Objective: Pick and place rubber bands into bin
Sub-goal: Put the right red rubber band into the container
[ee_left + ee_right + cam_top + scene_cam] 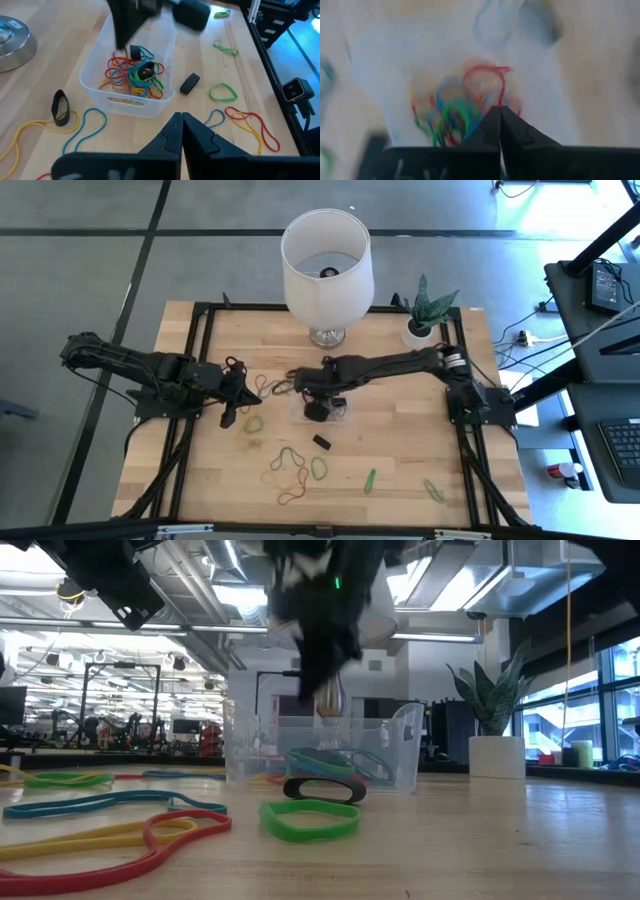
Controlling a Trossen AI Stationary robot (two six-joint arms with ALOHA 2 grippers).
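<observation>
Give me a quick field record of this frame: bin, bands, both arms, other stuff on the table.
bin: clear bin mid-table, holding a tangle of coloured bands
loose bands: rubber bands scattered on the wood around the bin
right gripper: right gripper over the bin, jaws shut; whether it holds a band cannot be told
left gripper: left gripper beside the bin, jaws shut, nothing visible in them
other: lamp; potted plant
</observation>
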